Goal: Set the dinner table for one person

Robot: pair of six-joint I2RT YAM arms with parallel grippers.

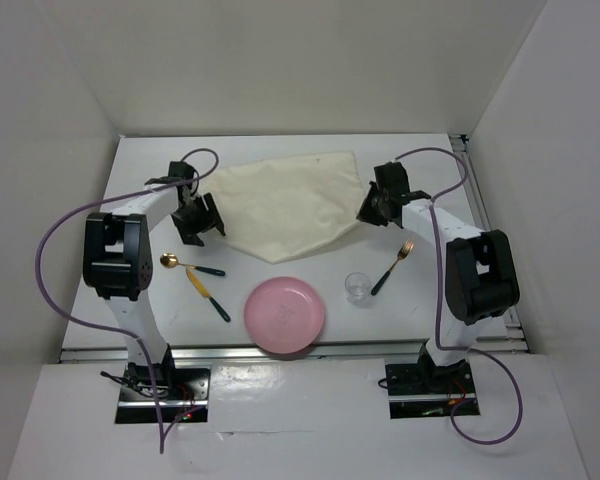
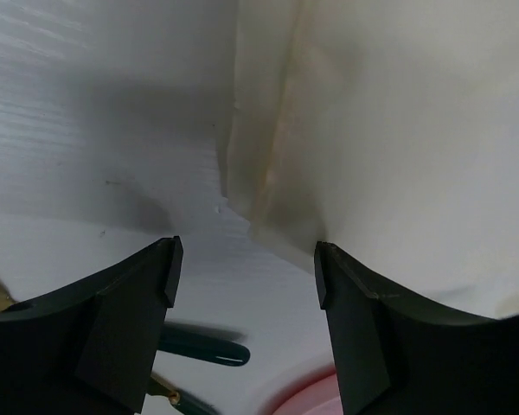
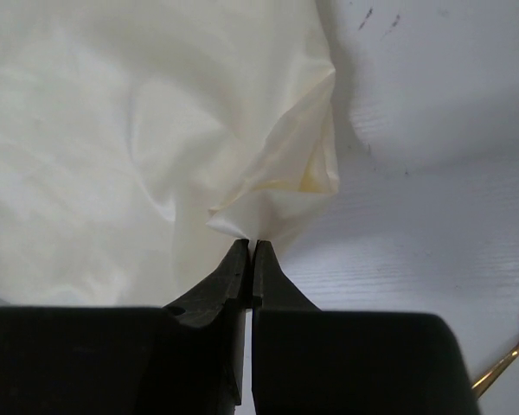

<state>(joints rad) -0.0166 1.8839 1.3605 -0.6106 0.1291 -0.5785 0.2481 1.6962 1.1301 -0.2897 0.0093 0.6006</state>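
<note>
The cream rectangular cloth point(image 1: 290, 205) lies rumpled, upper centre — the left gripper point(image 2: 245, 268) gapes, the right gripper point(image 3: 252, 251) pinches its corner. The round pink plate point(image 1: 284, 315), clear glass point(image 1: 357, 287) and gold cutlery point(image 1: 393, 266) are not yet placed.

The dinner table point(image 1: 400, 315) bears cloth point(image 1: 285, 205), plate point(image 1: 284, 315), glass point(image 1: 357, 287), fork point(image 1: 393, 267), spoon point(image 1: 190, 266), knife point(image 1: 208, 294).

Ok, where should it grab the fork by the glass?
Take the fork by its dark handle, bringing the right tool straight down, jaws across it. It lies flat and slanted on the dinner table, tines at the far end, so only its narrow sides can be pinched.
</note>
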